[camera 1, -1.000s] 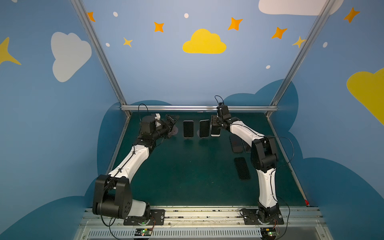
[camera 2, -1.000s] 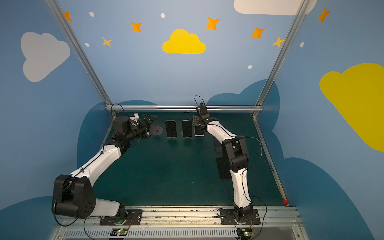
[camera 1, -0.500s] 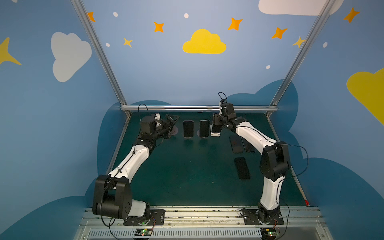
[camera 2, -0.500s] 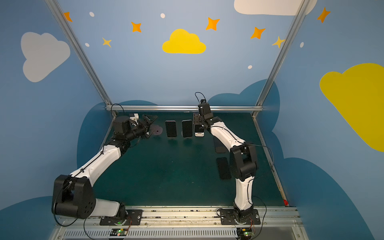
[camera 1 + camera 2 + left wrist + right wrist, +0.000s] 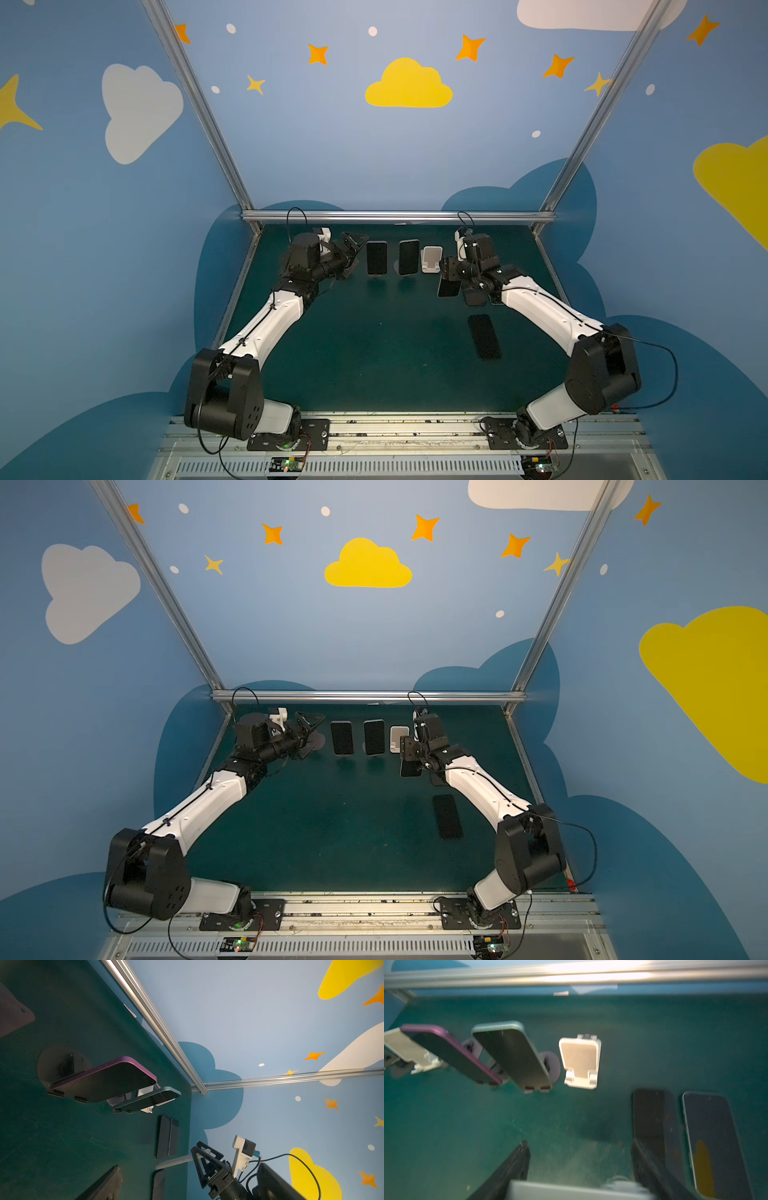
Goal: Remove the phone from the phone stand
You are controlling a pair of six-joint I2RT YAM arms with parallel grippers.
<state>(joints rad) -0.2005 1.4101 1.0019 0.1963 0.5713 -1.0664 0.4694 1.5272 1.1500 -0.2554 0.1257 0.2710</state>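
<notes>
Over the green surface (image 5: 374, 357), the left jaws stand wide apart, holding nothing. The right jaws are closed tight on the phone (image 5: 448, 287), gripping its upper edge; it hangs off the surface, just beside the bare white phone stand (image 5: 431, 259).

The green table (image 5: 374, 374) carries four stands in a row along its far edge: left stand (image 5: 406, 1049), second stand (image 5: 54, 1064), third stand (image 5: 553, 1066), right stand (image 5: 431, 259). Near the right edge a black phone (image 5: 652, 1118) and a pale-rimmed phone (image 5: 710, 1136) lie flat, side by side. A third phone (image 5: 484, 336) lies flat nearer the front.
</notes>
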